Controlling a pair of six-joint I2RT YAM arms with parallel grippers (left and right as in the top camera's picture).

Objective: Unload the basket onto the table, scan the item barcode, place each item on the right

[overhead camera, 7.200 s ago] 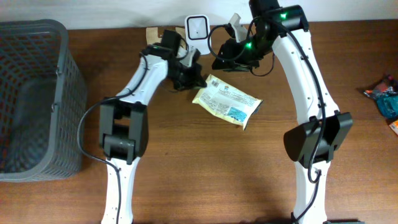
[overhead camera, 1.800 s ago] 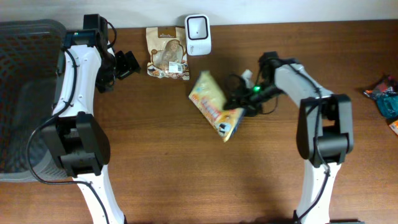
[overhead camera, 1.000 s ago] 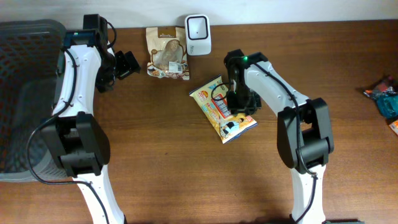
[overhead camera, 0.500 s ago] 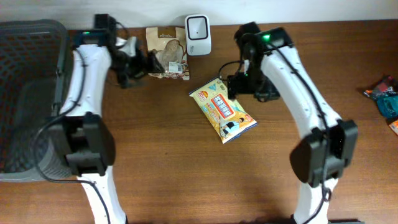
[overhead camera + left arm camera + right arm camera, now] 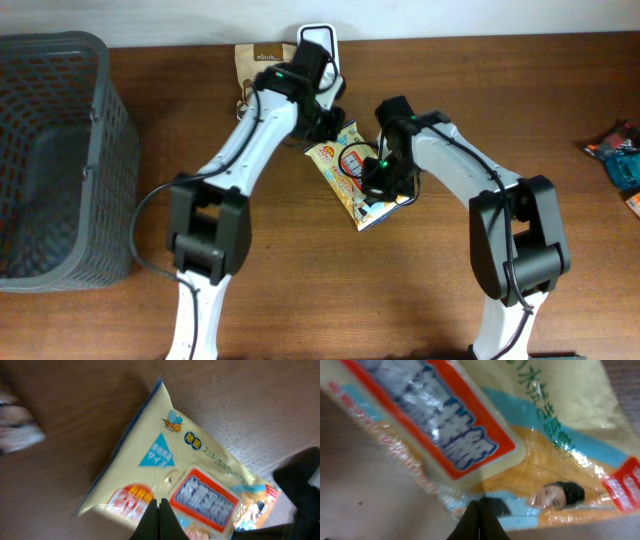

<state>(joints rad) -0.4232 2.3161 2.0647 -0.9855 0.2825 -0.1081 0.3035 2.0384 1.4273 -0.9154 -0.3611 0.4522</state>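
Left gripper (image 5: 159, 510) and right gripper (image 5: 479, 519), both closed, are above and down at the packet (image 5: 358, 182), respectively, near the scanner (image 5: 322, 32). Pinch an edge; turn the barcode scanner-side.

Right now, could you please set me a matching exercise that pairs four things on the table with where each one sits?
Things:
1. grey basket
2. yellow packet
3. white scanner
4. brown pouch

Places:
A. centre, in front of the scanner
B. back edge, right of the pouch
C. far left
D. back edge, left of the scanner

Pairs: 1-C, 2-A, 3-B, 4-D
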